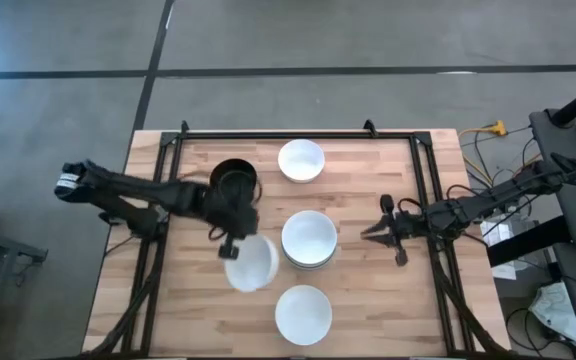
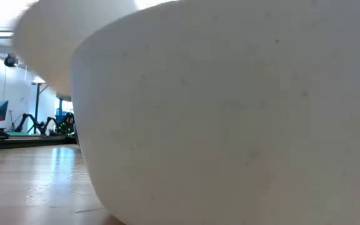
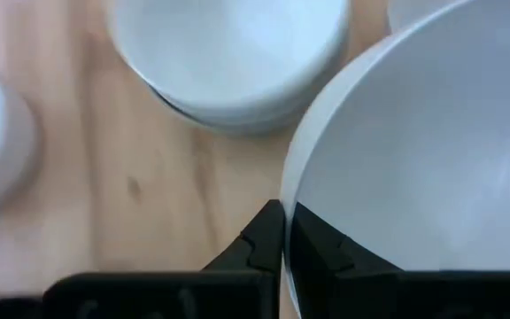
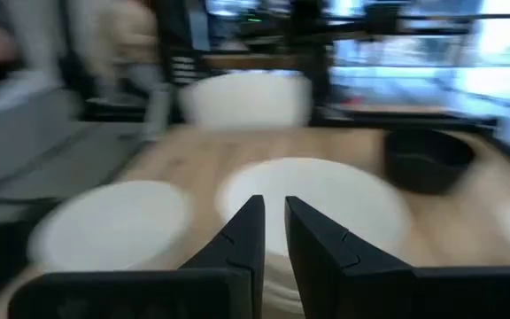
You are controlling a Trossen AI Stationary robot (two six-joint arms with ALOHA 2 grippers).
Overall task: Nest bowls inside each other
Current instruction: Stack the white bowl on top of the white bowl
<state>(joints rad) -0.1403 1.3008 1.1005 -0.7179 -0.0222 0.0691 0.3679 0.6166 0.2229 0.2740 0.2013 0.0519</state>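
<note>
In the high view my left gripper is shut on a white bowl, left of a stack of bowls at mid-table whose top bowl is white. A black bowl sits behind the left gripper. One white bowl stands toward the far edge and another toward the near edge. The near bowl fills the low view, with the held bowl above the table behind it. My right gripper waits right of the stack, open by a narrow gap. My left gripper pinches the white bowl's rim, one finger inside the bowl and the other outside. The fingers come from the table's left side. The bowl is lifted clear of the table, as the low view shows.
Black frame rails run along the table's far edge and down both sides. Bare wood lies near the left front corner and to the right of the stack. Cables and equipment sit beyond the right edge.
</note>
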